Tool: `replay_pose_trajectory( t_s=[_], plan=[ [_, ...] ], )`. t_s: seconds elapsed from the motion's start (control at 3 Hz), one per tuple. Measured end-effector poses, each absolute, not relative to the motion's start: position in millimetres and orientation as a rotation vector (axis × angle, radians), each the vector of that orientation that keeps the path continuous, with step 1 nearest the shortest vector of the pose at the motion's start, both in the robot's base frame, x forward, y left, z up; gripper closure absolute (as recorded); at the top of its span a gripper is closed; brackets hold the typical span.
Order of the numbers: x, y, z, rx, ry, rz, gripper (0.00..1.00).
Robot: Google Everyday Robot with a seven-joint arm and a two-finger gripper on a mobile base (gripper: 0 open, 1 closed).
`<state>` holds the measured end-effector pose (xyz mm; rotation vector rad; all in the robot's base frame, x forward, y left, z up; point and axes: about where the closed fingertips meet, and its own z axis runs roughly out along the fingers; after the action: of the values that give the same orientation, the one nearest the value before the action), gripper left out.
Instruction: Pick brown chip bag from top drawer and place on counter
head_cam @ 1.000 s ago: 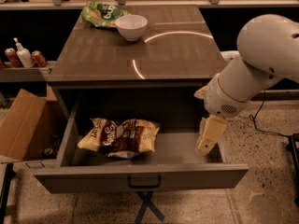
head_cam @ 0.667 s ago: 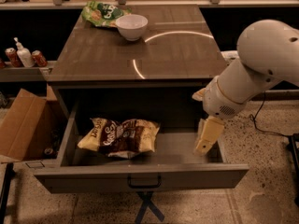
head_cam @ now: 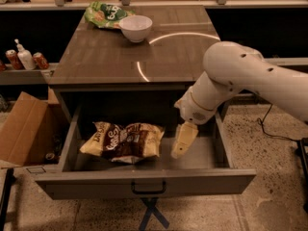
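The brown chip bag [head_cam: 122,141] lies flat in the left half of the open top drawer [head_cam: 144,182], pale yellow with a dark-brown centre panel. My gripper [head_cam: 183,142] hangs inside the drawer on the white arm [head_cam: 240,76], pointing down. It is just right of the bag, a small gap apart from its right edge, and holds nothing that I can see. The counter [head_cam: 101,57] is the glossy grey-brown top above the drawer.
A white bowl [head_cam: 135,28] and a green chip bag [head_cam: 103,13] sit at the counter's far edge. Cans and a bottle [head_cam: 24,59] stand on a ledge at left. A cardboard box [head_cam: 24,129] stands left of the drawer.
My gripper and arm have moved left inside the drawer, closer to the brown chip bag. The bag has not moved.
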<state>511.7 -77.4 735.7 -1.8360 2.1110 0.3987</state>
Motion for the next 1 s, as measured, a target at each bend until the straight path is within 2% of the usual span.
replay_pose_trajectory(
  t_s=[1.0],
  plan=[
    [559,-12,692,-1.698,2.143,0.468,0.00]
  ],
)
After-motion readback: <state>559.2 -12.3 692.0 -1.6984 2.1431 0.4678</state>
